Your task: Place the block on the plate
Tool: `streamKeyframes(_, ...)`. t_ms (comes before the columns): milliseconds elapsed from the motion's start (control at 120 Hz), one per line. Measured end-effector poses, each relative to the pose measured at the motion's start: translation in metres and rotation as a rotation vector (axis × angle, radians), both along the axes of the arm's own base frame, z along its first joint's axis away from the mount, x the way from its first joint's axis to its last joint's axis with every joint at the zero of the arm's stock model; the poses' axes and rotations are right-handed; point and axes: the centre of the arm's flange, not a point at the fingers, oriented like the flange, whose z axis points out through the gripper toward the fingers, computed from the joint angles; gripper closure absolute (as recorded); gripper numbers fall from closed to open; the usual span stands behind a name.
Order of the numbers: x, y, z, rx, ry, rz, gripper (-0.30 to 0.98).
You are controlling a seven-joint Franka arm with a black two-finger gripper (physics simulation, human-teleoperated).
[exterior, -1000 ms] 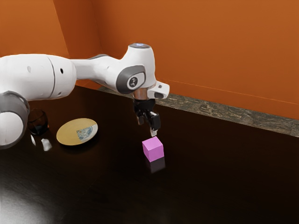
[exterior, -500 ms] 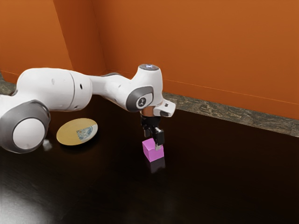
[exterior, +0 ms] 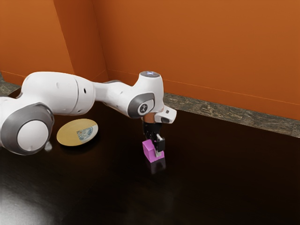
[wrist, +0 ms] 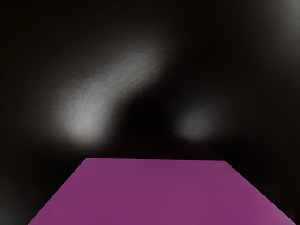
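One black tool (exterior: 154, 147) is down at the block in the exterior view, overlapping its upper part and its face toward the exterior view's right. Whether it is clenched on the block or released around it, I cannot tell. The pink-purple, smooth-sided cubic block (exterior: 148, 151) sits on the glossy, almost black tabletop (exterior: 201, 187), near the middle of the exterior view. Its corners are crisp and its colour is even, with a lighter top and a deeper tone on the side. A dim reflection lies directly beneath it. In the wrist view the block is a darker magenta, with straight edges and a plain, unmarked surface close under the hand; blurred grey sheens lie on the tabletop beyond it.

Above the tool, the white arm with grey joints (exterior: 56, 93) reaches in from the exterior view's left. Well apart from the block, toward the exterior view's left, is a round tan-yellow plate (exterior: 68, 133) with a white part and a bluish patch. A small whitish object (exterior: 48, 146) shows between arm and plate. On the far side stand orange walls (exterior: 201, 47) above a mottled grey stone-like strip (exterior: 211, 108).
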Motion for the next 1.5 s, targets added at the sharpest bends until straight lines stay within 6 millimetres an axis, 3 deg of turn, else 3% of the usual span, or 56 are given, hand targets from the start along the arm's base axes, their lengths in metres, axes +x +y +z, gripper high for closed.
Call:
streamKeyframes(58,0.0,-0.001,0.001,0.002,-0.003,-0.002,0.31)
streamKeyframes(183,-0.002,-0.005,0.012,0.005,-0.016,-0.013,0.29)
streamKeyframes(350,-0.016,0.004,0.061,0.005,-0.053,-0.002,0.29)
streamKeyframes(450,-0.027,0.039,0.089,0.008,-0.066,0.048,0.29)
streamKeyframes(567,-0.037,0.084,0.106,0.013,-0.07,0.114,0.29)
streamKeyframes(742,-0.045,0.174,0.132,0.025,-0.069,0.25,0.29)
streamKeyframes(975,-0.057,0.272,0.135,0.044,-0.04,0.396,0.29)
streamKeyframes(1125,-0.049,0.323,0.125,0.065,-0.035,0.467,0.29)
streamKeyframes(1233,-0.034,0.344,0.106,0.068,-0.029,0.492,0.29)
streamKeyframes(1325,-0.035,0.365,0.08,0.067,0.004,0.52,0.29)
streamKeyframes(1408,-0.036,0.371,0.059,0.064,0.032,0.526,0.29)
streamKeyframes(1500,-0.036,0.373,0.051,0.063,0.042,0.527,0.24)
